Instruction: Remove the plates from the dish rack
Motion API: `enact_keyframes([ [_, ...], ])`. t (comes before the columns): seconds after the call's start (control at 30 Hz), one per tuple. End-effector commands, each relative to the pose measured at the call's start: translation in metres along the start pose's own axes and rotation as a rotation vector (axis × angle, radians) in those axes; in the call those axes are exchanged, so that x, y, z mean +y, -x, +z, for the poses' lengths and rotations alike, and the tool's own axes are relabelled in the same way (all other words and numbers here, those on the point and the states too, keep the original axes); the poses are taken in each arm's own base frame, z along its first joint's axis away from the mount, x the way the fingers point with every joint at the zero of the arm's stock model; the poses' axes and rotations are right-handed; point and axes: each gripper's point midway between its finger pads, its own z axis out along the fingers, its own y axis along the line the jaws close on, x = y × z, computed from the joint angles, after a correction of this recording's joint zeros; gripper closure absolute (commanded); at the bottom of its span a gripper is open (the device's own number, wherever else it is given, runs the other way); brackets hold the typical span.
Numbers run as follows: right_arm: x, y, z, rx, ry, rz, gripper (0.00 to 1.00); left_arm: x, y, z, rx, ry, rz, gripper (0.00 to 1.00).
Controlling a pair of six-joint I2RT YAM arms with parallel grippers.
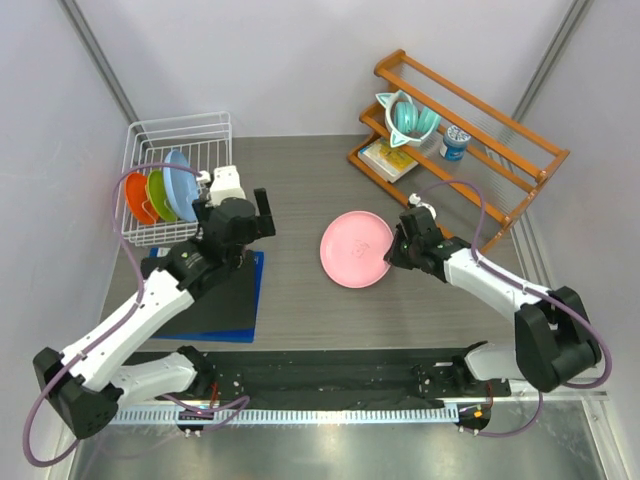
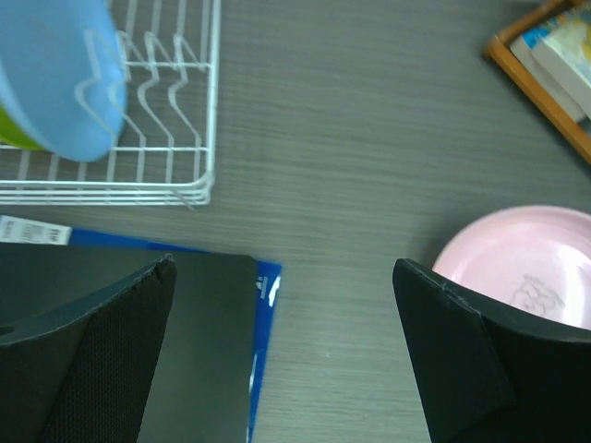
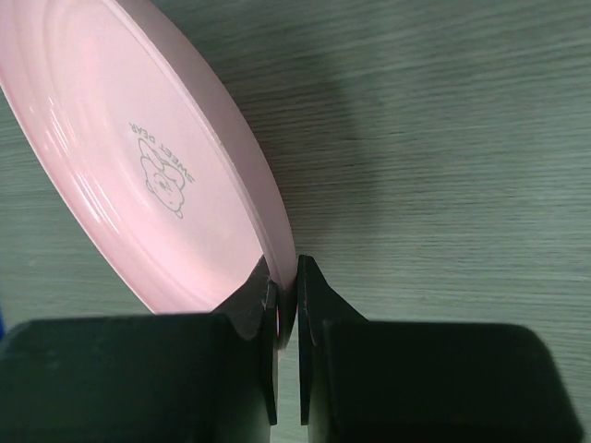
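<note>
The white wire dish rack stands at the back left with an orange plate, a green plate and a light blue plate upright in it. Just right of the rack my left gripper points mostly level toward the back, its jaws wide open and empty. The left wrist view shows the blue plate and the rack's corner. The pink plate is at the table's middle, tilted. My right gripper is shut on its right rim.
A black pad on a blue mat lies under the left arm. An orange-brown wooden shelf rack at the back right holds a teal cup, a small can and a book.
</note>
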Motion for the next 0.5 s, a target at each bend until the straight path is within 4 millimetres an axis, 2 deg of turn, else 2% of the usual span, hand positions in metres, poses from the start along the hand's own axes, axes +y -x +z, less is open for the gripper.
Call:
enact_keyframes([
  [0.0,-0.006,0.017,0.007,-0.055,-0.049,0.027,0.99,0.039,0.028,-0.015,-0.136,0.152,0.0,0.01],
  [0.13,-0.014,0.014,0.013,-0.045,-0.076,0.04,0.99,0.055,0.037,-0.018,-0.181,0.231,0.021,0.0],
  [0.2,-0.02,0.013,0.016,-0.039,-0.097,0.046,0.82,0.063,0.039,-0.017,-0.186,0.277,0.039,0.01],
  [0.27,-0.027,0.012,0.018,-0.033,-0.131,0.045,0.73,0.074,0.039,-0.012,-0.186,0.343,0.063,0.0],
  [0.4,-0.038,0.011,0.02,-0.024,-0.173,0.049,0.64,0.094,0.036,0.002,-0.163,0.409,0.057,0.0],
  [0.43,-0.04,0.011,0.019,-0.017,-0.18,0.041,0.55,0.103,0.036,0.006,-0.156,0.429,0.04,0.01],
  [0.47,-0.041,0.012,0.018,-0.021,-0.188,0.039,0.53,0.105,0.037,0.009,-0.154,0.426,0.028,0.0],
])
